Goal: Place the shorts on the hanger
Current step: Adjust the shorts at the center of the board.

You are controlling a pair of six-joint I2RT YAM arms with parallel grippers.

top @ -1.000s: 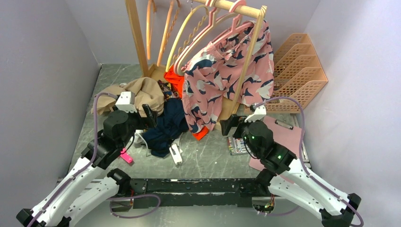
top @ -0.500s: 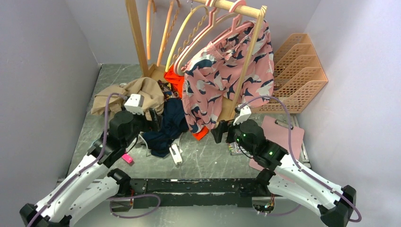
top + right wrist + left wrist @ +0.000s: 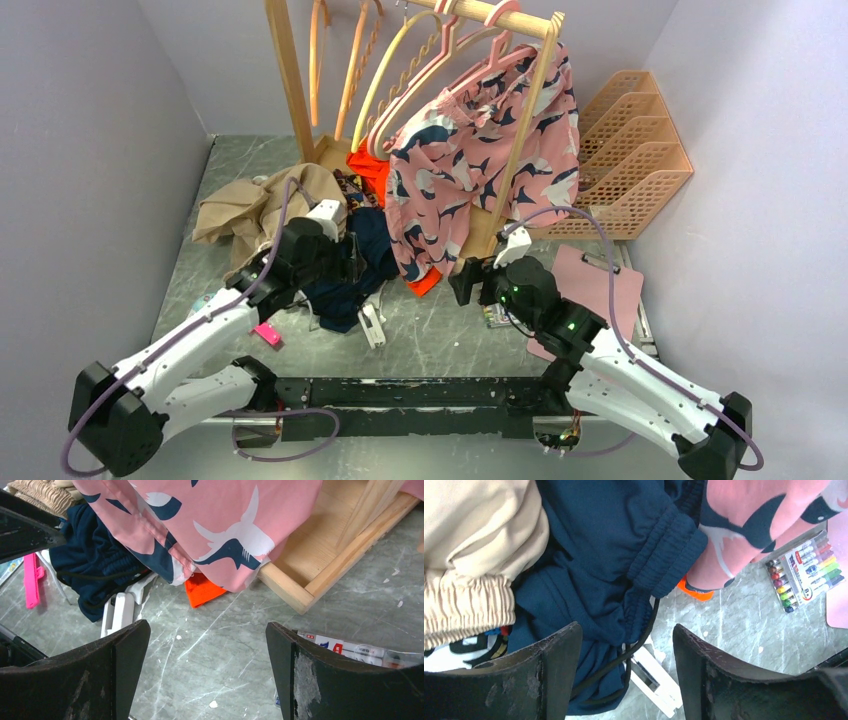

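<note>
The navy shorts (image 3: 350, 270) lie crumpled on the table between a tan garment and hanging pink printed shorts. Their elastic waistband and dark drawstring show in the left wrist view (image 3: 614, 545), and they also show in the right wrist view (image 3: 85, 555). A smooth wood-coloured hanger (image 3: 318, 70) hangs at the left end of the rack's rail. My left gripper (image 3: 350, 262) (image 3: 626, 630) is open, just above the shorts' lower edge. My right gripper (image 3: 462, 280) (image 3: 207, 625) is open and empty over bare table, right of the shorts.
The tan garment (image 3: 260, 205) lies at the left. Pink printed shorts (image 3: 480, 150) hang from the wooden rack (image 3: 285, 90). A white plastic piece (image 3: 372, 326), pink clip (image 3: 266, 333), orange cloth (image 3: 425, 283), marker pack (image 3: 495, 308), pink clipboard (image 3: 600, 290) and orange file rack (image 3: 630, 160) are around.
My left arm has swung right and forward, so its gripper is now over the navy shorts. My right gripper moved a little left, then held still.
</note>
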